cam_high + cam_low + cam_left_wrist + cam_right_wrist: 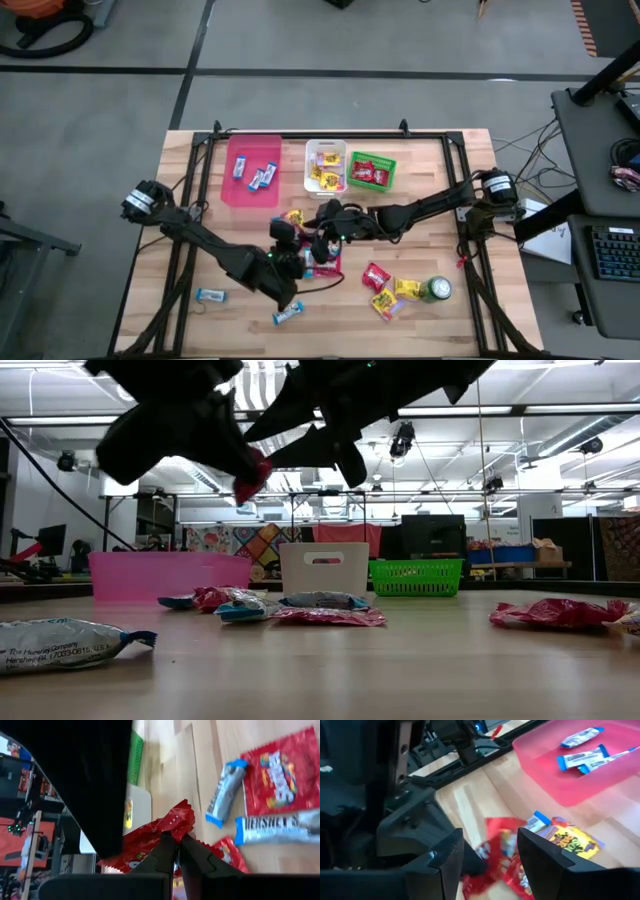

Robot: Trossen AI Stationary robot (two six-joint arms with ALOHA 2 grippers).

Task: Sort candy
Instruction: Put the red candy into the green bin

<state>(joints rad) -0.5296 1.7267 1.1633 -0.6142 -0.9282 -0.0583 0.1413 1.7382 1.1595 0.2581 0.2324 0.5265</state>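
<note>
A red packet is being pinched at its crimped edge by the closed fingers of the left gripper, above the tabletop just short of the white bin. It is judged light, limp and slippery; crimped ends suit gripping best. The right gripper is closing beside it. Blue bars are lying in the pink bin, yellow packets in the white, red in the green bin.
</note>
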